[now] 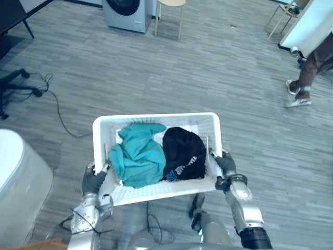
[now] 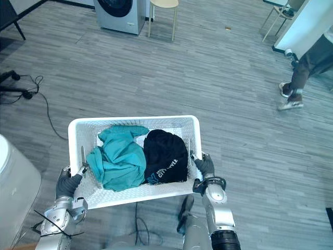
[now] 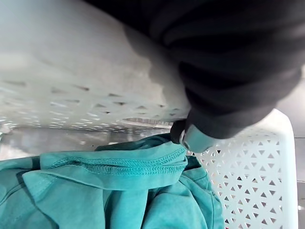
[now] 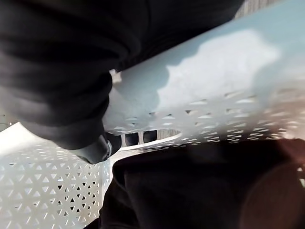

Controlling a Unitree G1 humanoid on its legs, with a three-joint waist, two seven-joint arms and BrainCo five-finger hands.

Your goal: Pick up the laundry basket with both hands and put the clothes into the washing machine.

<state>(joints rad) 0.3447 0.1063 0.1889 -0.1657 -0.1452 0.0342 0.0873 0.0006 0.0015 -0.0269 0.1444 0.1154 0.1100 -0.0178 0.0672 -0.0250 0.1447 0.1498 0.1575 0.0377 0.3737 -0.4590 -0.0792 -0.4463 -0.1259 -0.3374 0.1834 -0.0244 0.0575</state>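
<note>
**A:** What takes up most of the scene?

**B:** The grey plank floor. A washing machine stands at its far end, well apart from the robot, with a pale stool just beside it. A person stands far off to the right.

**A:** And where is the laundry basket?

**B:** The white laundry basket is up off the floor, close in front of the robot and carried between its two arms.

**A:** Where are the clothes?

**B:** They are inside it. A teal garment lies on the robot's left side and a black garment with pale print lies on its right. The two touch in the middle.

**A:** What are the hands doing?

**B:** The left hand is against the basket's left wall and the right hand is against its right wall. In each wrist view a fingertip hooks over the rim at the handle slot. Both hands appear curled round the basket's edge, though the dark covers hide most of the fingers.
</note>
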